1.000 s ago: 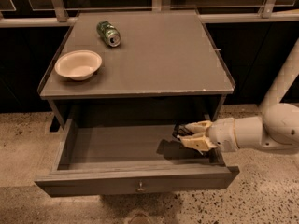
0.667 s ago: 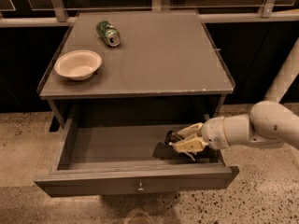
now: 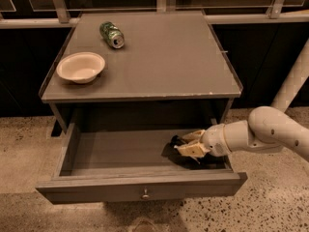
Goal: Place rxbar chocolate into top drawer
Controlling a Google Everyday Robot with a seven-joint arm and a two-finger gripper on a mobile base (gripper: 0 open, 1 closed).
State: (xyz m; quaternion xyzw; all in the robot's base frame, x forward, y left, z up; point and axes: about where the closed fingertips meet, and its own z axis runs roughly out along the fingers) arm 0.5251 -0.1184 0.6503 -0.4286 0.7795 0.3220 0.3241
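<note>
The top drawer [image 3: 96, 190] is pulled out wide below the grey table, its round knob [image 3: 145, 194] at the front centre. My gripper [image 3: 180, 144] reaches in from the right, low over the drawer's right part. Its cream fingers [image 3: 192, 151] are opening around a small dark flat thing, the rxbar chocolate [image 3: 174, 140], whose end sticks out to the left of the fingertips. The bar is just above the drawer floor, over a dark shadow. Most of the bar is hidden by the fingers.
On the table top [image 3: 169, 62] lie a green soda can [image 3: 111, 35] on its side at the back left and a cream bowl [image 3: 80, 66] at the left. My white arm [image 3: 270, 132] comes in over the drawer's right wall. Speckled floor lies around.
My gripper has moved to the left and slightly deeper into the drawer, carrying the dark bar with it. The drawer, can and bowl have not moved.
</note>
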